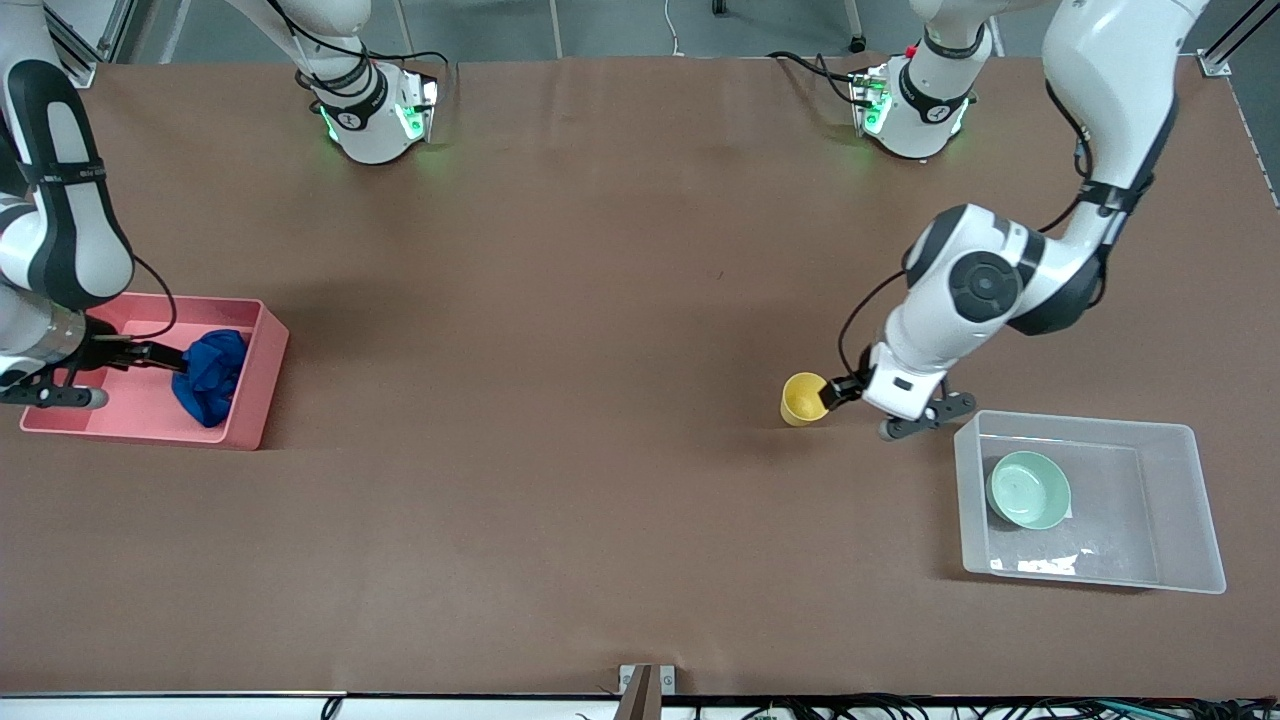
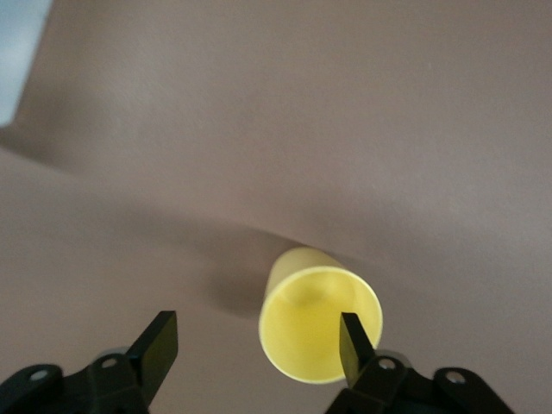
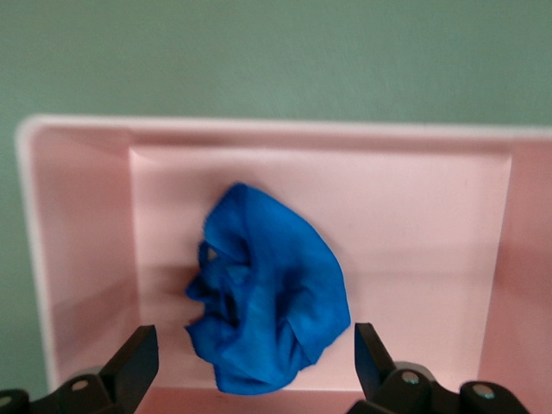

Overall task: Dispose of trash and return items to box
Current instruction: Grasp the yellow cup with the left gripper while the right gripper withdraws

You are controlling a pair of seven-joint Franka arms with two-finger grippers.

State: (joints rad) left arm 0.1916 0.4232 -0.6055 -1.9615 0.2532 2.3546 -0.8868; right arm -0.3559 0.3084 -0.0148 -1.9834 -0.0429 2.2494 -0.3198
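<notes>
Cloth [image 1: 210, 375]: in pink bin [image 1: 255, 385]; right gripper [image 3: 250, 366] fingers released over it.
Bowl [image 1: 1028, 489]: in box [image 1: 1195, 505].
Cup [image 1: 803, 398]: on surface; left gripper [image 2: 254, 345] fingers astride rim, not yet clenched. Next: grip, lift, box.

Royal-blue crumpled cloth lump [image 1: 210, 376] inside pink rectangular plastic bin [image 1: 255, 385], right arm's end | pale mint-green round bowl [image 1: 1028, 489] inside translucent whitish plastic box [image 1: 1200, 520], left arm's end | small yellow cup [image 1: 803, 398] on brown table [image 1: 600, 300], near box.
</notes>
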